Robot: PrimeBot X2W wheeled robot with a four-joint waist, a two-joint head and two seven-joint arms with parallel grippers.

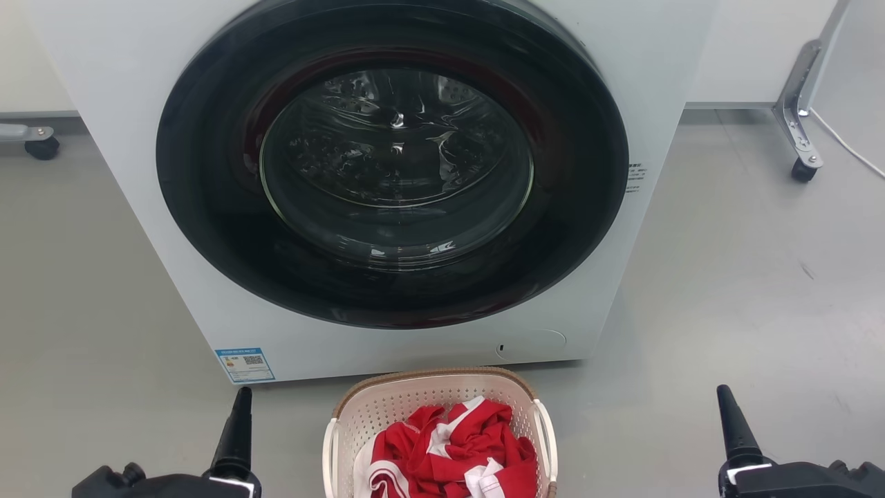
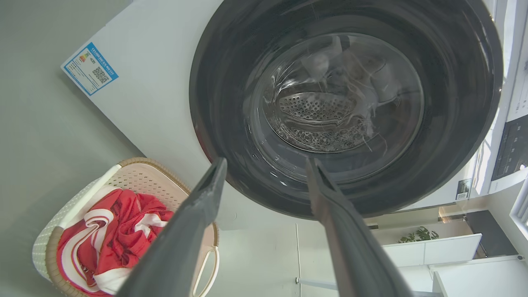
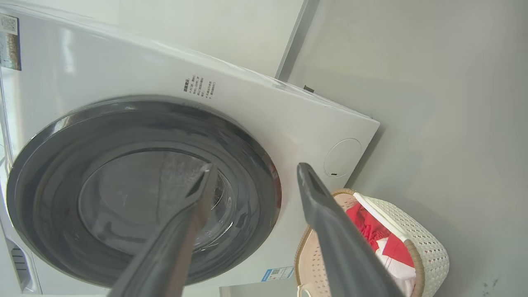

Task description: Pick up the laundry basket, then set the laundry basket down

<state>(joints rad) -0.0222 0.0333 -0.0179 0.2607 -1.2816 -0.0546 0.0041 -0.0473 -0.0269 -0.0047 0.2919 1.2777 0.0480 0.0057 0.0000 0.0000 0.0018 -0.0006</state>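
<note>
First, the head view. One big white washer (image 1: 104,104) stands on the grey floor (image 1: 747,290). It has one round dark door (image 1: 200,207), and the door is closed. One laundry basket (image 1: 429,374) sits on the floor just in front of the washer, at the bottom middle. Red and white clothes (image 1: 456,449) lie inside it. It has two white handles (image 1: 548,432), one on each side. One blue label (image 1: 245,364) is stuck low on the washer, but its words are too small to read. The left end effector (image 1: 242,398) is at the lower left and the right end effector (image 1: 724,394) at the lower right. Both are well apart from the basket. Two little black wheels (image 1: 43,147) stand far back, one on each side.

Next, the left wrist view. The left end effector's two fingers (image 2: 194,222) are spread wide, with nothing held between them. The basket (image 2: 136,161) is at the lower left. The blue label (image 2: 90,69) shows one square code.

Last, the right wrist view. The right end effector's two fingers (image 3: 330,231) are spread wide too, holding nothing. The basket (image 3: 429,243) is at the lower right. Some black writing (image 3: 199,87) on the washer is too tiny to read.
</note>
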